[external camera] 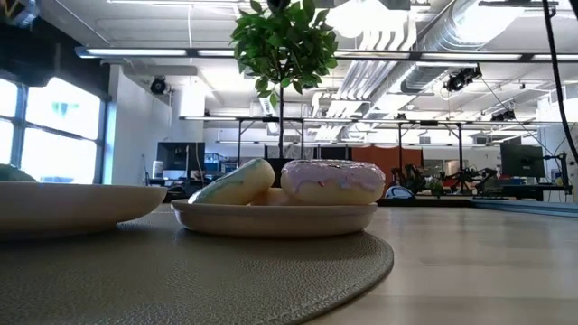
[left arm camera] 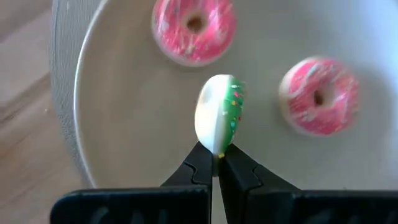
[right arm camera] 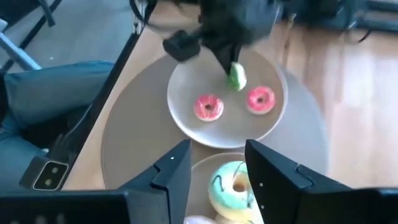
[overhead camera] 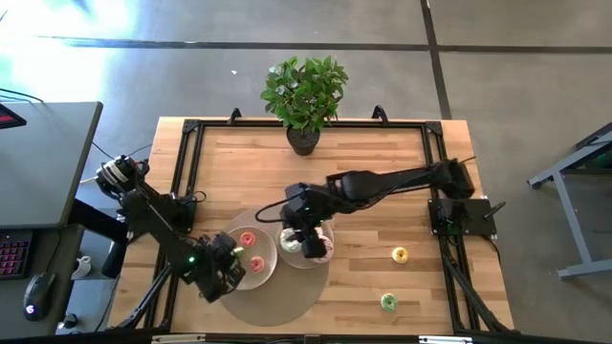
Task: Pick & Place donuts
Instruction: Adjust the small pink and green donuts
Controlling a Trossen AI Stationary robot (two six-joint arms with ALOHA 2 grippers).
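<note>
Currently a green mini donut (left arm camera: 222,115) is being pinched on edge between the pressed-together fingertips of the left hand (left arm camera: 215,163), above the left plate (left arm camera: 124,124). It is being held by its rim, icing to one side, probably so that it can be let down flat beside the two pink mini donuts (left arm camera: 194,28) (left arm camera: 319,96) already lying on that plate. Both of those are lying apart from the held one, so room for it is being left between them and the plate's rim.

Meanwhile the right hand (right arm camera: 217,171) is being kept spread over the second plate (external camera: 271,219), above a white-green donut (right arm camera: 233,186), and nothing is being gripped by it. In the low view that donut is leaning tilted against the pink-iced larger donut (external camera: 332,181) sitting beside it on the same plate.

Both plates are resting on a round grey mat (overhead camera: 287,301) near the front edge of the bench (overhead camera: 382,143), and they are nearly touching, so the two arms are working close together and could get in each other's way. A yellow mini donut (overhead camera: 400,254) and another green mini donut (overhead camera: 388,302) are lying on bare wood toward the front right corner, not yet collected. A potted plant (overhead camera: 304,96) is standing at the back edge, well clear.
</note>
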